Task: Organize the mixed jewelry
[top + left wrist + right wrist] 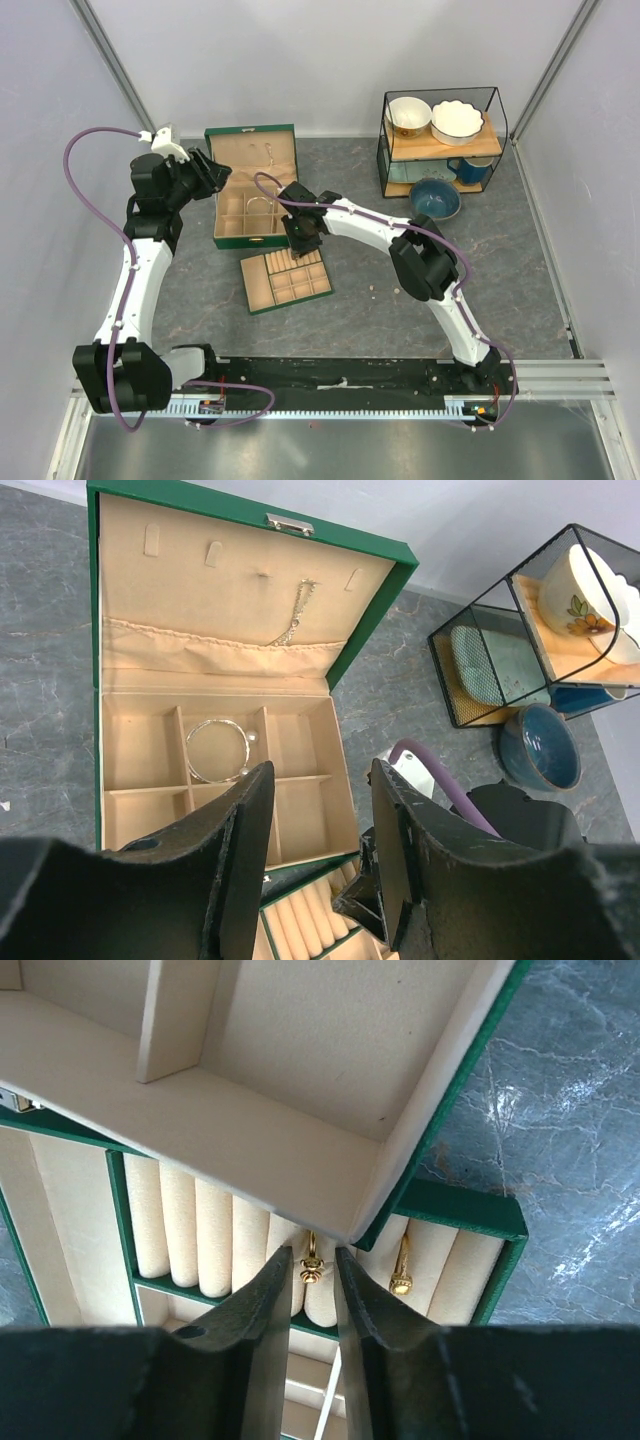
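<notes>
White walls stand round a grey table point(540, 300). On it we see a green box point(250, 131) with its lid up. Its tray point(460, 1210) lies on the table just in front of it.

We look at the jewelry first. A gold ring point(311, 1265) sits pushed down between two soft rolls in the tray. A second gold ring point(401, 1272) sits a few rolls to the side. The thin silver bangle point(188, 752) lies flat in a middle pocket of the box, and a chain point(293, 615) hangs in the lid.

The right tool point(312, 1252) is low over the rolls, with one finger on each side of the first ring. Its fingers are a little apart, and we think they do not touch the ring, though the view is very tight there. The left tool point(320, 780) hangs above the box with its fingers spread and nothing in them.

We think the rings are very light, hard and smooth, so they could slip or flick away. It is best to pinch one by the two sides of its band, using only the finger tips. The bangle looks thin and springy. We would take it by the wire at one side and not squeeze hard, or it could bend.
</notes>
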Tool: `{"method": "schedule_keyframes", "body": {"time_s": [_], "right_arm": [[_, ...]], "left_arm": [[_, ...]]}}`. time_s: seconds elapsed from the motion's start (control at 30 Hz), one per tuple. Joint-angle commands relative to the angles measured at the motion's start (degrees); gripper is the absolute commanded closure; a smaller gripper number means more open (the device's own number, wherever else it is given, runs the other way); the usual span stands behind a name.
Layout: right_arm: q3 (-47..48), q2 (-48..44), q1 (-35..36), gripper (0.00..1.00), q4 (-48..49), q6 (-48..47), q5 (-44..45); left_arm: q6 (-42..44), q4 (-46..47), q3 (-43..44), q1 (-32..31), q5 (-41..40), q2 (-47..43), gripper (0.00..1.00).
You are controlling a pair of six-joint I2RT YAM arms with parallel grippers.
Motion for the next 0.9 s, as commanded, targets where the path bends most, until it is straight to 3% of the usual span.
{"method": "schedule_keyframes", "body": {"time_s": [0.0,0.3,0.87], "right_arm": [[1.2,-0.4,0.3,0.66,2.0,-1.7,1.8],[1.7,-3.1,0.5,0.63,2.3,-3.2,3.6],[1.6,-5.9,0.9,0.7,2.6,-5.3,3.9]], "left_arm": [[-1.2,2.6,-0.1,0.2,1.4,-0.4,0.49],[-1.3,3.0,-0.6,0.2,1.7,-1.2,0.49],[-1.3,3.1,-1.0,0.2,2.2,-1.9,0.49]]}}
